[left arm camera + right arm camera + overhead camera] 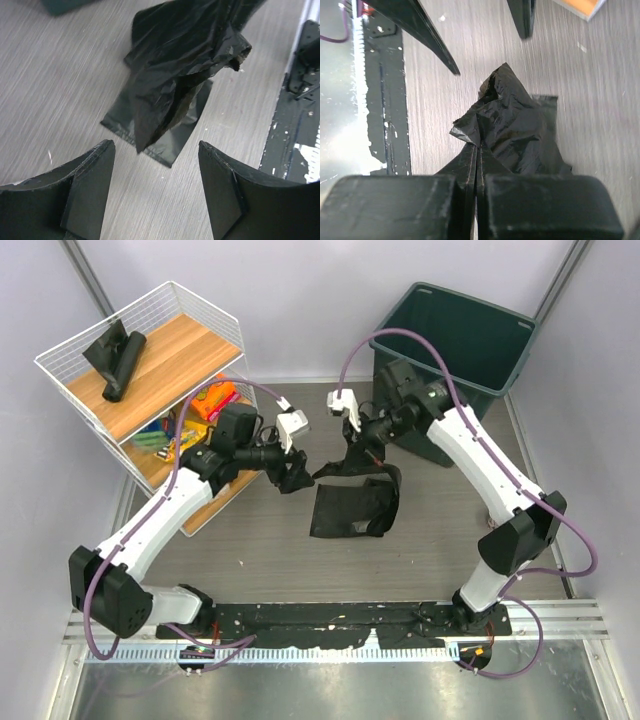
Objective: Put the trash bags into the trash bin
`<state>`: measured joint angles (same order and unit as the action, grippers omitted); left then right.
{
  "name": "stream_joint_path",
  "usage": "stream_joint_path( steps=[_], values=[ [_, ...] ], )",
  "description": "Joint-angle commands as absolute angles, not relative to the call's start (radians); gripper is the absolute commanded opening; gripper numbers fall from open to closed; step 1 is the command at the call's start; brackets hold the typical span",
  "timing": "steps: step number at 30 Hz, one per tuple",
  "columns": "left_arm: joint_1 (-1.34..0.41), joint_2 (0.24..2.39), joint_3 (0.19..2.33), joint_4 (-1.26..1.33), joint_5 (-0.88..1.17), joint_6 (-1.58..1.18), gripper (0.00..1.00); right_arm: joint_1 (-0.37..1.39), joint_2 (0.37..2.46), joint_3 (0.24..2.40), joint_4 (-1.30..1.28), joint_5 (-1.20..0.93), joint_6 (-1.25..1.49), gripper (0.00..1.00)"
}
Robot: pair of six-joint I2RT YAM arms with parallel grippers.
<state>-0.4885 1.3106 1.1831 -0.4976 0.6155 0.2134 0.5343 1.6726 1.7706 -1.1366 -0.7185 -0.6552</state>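
- Closest to the right wrist camera, the right jaws are pressed together and pinch a fold of the crinkled black trash bag [520,120], holding this part up above the table [600,75]
- Seen from above, the pinched part is the top of the trash bag, and below it a flat folded black sheet [350,512] lies on the table; I cannot tell if the sheet and the bag are one piece
- The left jaws are spread wide with nothing between them, high over the table, pointing at the bag and the corner of the flat sheet
- The trash bin [460,340] stands upright at the far right of the table, just behind the right arm [480,455], and the bag is outside it
- At the far left stands a white wire rack [190,350]; a roll of black trash bags [122,365] lies on its top wooden shelf, and colourful snack packets [213,400] lie on the shelf below
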Motion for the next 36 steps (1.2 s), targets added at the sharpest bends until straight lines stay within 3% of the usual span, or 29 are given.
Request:
stream_joint_path(
  steps=[1,7,14,17,25,29,36],
  values=[
    [-0.483,1.319,1.265,-0.454,0.787,0.239,0.71,0.514,1.739,1.928,-1.506,-0.939,-0.818,0.02],
    [-0.486,1.341,1.296,-0.454,0.85,0.278,0.73,0.514,1.712,1.878,-1.506,-0.939,-0.853,0.01],
    [-0.497,1.381,1.292,-0.449,0.932,0.281,0.62,0.512,1.707,1.897,-1.505,-0.959,-0.853,0.02],
    [-0.514,1.387,1.278,-0.456,0.948,0.288,0.52,0.514,1.707,1.908,-1.505,-0.959,-0.85,0.01],
    [-0.595,1.405,1.252,-0.477,0.974,0.273,0.03,0.514,1.7,1.927,-1.493,-0.96,-0.825,0.02],
    [-0.607,1.399,1.23,-0.448,0.962,0.232,0.0,0.514,1.698,1.927,-1.482,-0.945,-0.805,0.01],
    [-0.606,1.355,1.203,-0.281,0.87,-0.03,0.0,0.514,1.654,1.868,-1.286,-0.778,-0.609,0.27]
  ],
)
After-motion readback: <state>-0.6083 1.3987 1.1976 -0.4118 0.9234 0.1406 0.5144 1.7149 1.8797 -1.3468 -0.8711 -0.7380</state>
